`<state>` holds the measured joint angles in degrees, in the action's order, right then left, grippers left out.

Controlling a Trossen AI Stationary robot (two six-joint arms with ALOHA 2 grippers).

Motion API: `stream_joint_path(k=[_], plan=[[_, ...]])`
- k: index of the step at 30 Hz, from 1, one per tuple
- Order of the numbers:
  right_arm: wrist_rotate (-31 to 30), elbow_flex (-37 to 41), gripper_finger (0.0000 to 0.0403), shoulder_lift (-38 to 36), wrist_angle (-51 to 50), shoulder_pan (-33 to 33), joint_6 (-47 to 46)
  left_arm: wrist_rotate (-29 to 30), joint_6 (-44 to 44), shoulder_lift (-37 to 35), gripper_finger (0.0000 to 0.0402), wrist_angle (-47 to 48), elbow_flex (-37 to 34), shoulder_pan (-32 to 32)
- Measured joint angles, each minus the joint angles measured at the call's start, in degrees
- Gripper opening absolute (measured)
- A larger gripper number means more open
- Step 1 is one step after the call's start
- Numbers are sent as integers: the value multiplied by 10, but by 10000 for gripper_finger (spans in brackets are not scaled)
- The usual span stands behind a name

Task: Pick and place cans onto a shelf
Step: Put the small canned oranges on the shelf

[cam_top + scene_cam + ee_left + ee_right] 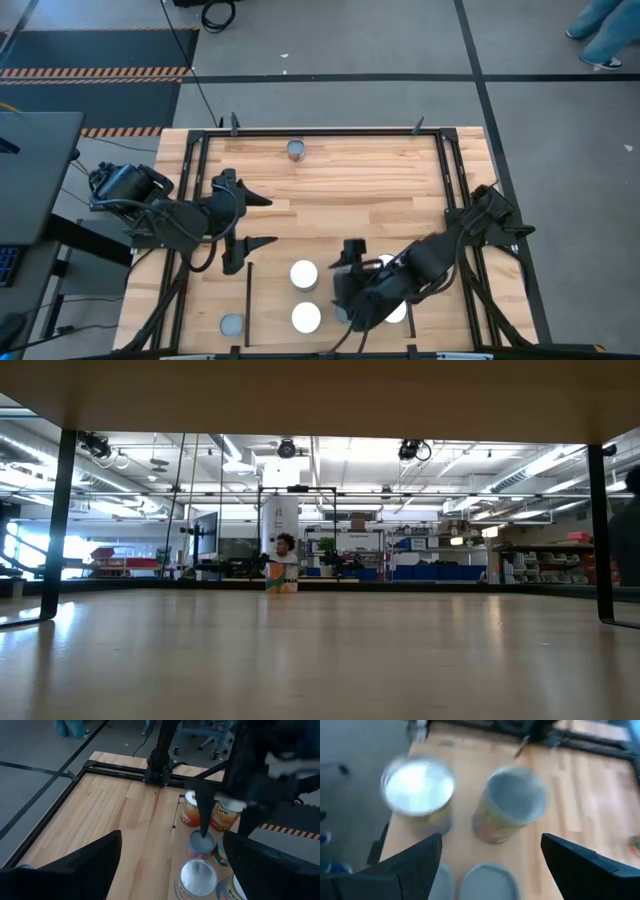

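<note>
The right pincer [350,290], fingers spread wide and holding nothing, hangs over the cluster of small white- and grey-topped cans [304,274] at the near edge of the light-wood table [340,195]. The left pincer [262,222], also wide, waits left of centre. One grey-topped can [296,150] stands alone at the far edge.

A grey concrete floor [330,40] crossed by dark tape lines surrounds the pale butcher-block wooden tabletop [340,200]. Orange-and-black hazard striping [95,72] marks the edges of dark floor mats. Beyond, ceiling strip lights [540,463] brighten what seems a workshop with blue storage bins [430,571].
</note>
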<state>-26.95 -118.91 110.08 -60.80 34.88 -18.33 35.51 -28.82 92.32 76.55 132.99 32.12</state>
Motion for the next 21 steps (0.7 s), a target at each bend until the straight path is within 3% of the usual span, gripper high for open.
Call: stream_joint_path(k=[5, 8, 12, 17, 21], plan=[[-56, -71, 348, -22, -56, -16, -21, 39, 35, -11, 352, 16, 0, -1], [-113, -67, 348, -57, -51, -16, -12, 78, 4, -25, 349, 70, 0, -11], [-158, -31, 348, -102, -49, -10, -16, 86, -53, -41, 338, 134, -15, -44], [-169, 30, 348, -157, -29, -2, -25, 67, -63, -97, 326, 109, -118, -103], [-168, 90, 348, -202, 13, 0, -25, 42, -92, -152, 323, 57, -248, -154]])
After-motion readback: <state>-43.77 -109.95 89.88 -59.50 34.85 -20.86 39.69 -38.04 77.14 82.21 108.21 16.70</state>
